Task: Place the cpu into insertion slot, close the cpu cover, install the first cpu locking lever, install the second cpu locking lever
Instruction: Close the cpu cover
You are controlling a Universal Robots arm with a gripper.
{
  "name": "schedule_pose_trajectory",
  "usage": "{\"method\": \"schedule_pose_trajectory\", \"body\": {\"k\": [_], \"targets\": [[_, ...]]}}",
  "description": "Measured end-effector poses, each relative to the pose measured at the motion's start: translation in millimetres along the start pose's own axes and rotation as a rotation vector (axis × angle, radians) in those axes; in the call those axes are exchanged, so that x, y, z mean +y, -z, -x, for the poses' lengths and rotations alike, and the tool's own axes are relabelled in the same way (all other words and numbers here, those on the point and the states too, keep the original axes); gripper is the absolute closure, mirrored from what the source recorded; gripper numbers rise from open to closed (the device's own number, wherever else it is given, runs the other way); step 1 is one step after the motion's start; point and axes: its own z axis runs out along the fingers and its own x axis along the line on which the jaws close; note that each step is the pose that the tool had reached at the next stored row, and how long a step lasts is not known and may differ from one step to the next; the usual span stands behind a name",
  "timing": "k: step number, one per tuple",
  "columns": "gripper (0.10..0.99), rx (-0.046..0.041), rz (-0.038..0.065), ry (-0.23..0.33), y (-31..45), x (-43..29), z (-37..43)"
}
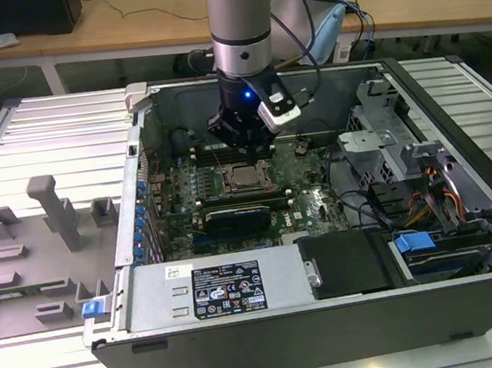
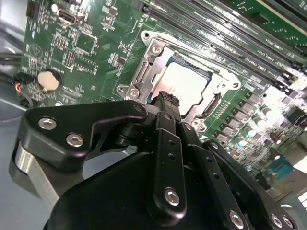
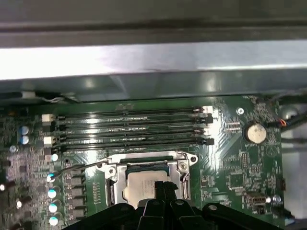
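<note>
End effector (image 3: pixel 160 187): closed, holding nothing | poised just above cpu (image 3: pixel 141 184) | cpu cover (image 3: pixel 183 166) down

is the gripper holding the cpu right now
No, the cpu lies flat on the motherboard, framed by the cpu cover, and the gripper has its fingers shut on nothing.

Cpu (image 3: pixel 144 184) is in, its silvery-grey top flat and square inside the slot (image 2: pixel 125 90). Cover (image 3: pixel 144 162), a thin silver frame, lies down over the socket, and the chip shows through its cut-out centre, level with it.
</note>
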Motion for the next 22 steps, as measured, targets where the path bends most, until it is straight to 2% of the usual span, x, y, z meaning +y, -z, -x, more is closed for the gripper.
{"method": "schedule_pose_trajectory", "body": {"k": [4, 5, 6, 7, 8, 12, 19, 22], "targets": [[0.98, 0.0005, 0.0, 0.0, 0.0, 0.0, 0.0], [0.98, 0.0076, 0.001, 0.0, -0.2, -0.1, 0.2], [0.98, 0.0268, 0.002, 0.0, -0.3, -0.1, 0.5], [0.98, 0.0402, 0.002, -0.001, -0.4, 0.0, 0.7], [0.98, 0.0441, 0.002, -0.001, -0.4, -0.1, 0.7], [0.98, 0.0445, 0.002, -0.001, -0.5, -0.7, 0.6], [0.98, 0.0442, 0.002, 0.011, -0.2, -11.2, -3.3], [0.98, 0.043, 0.002, 0.03, -0.5, -12.5, -3.5]]}}
